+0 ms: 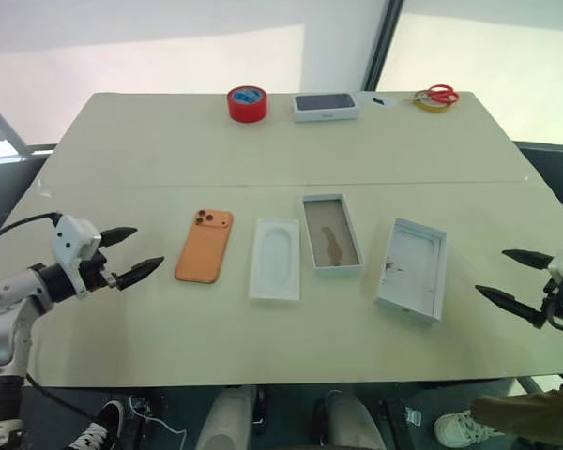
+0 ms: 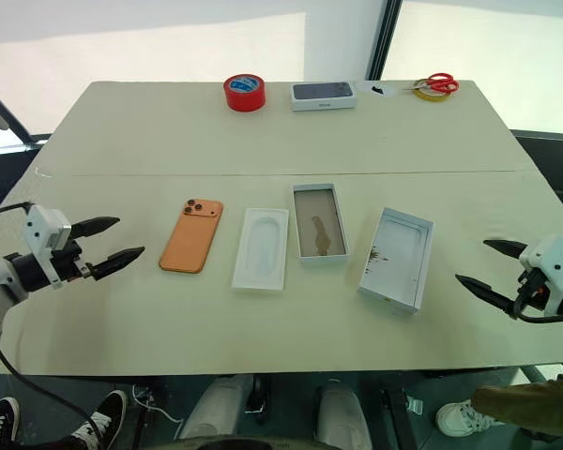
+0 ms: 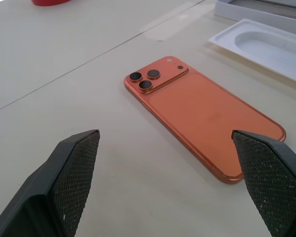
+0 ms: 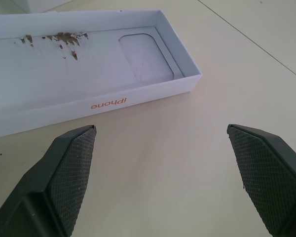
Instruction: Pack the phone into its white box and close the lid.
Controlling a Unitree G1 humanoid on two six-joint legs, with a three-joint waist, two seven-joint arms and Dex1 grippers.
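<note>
Phone point(image 1: 205, 246) lies flat on the table point(image 1: 169, 150), camera side up, long way pointing away from you; your left gripper point(image 1: 129, 253) is just beside it, fingers wide, holding nothing; your right gripper point(image 1: 509, 277) is far off, wide too.

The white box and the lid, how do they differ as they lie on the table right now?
The white box shows a brownish floor; the lid is pale whitish inside with torn brown marks near one long side. The box is smaller and narrower; the lid is larger. The box lies nearly square to the table edge; the lid is angled. Both lie open side up, empty, untouched by the grippers.
</note>
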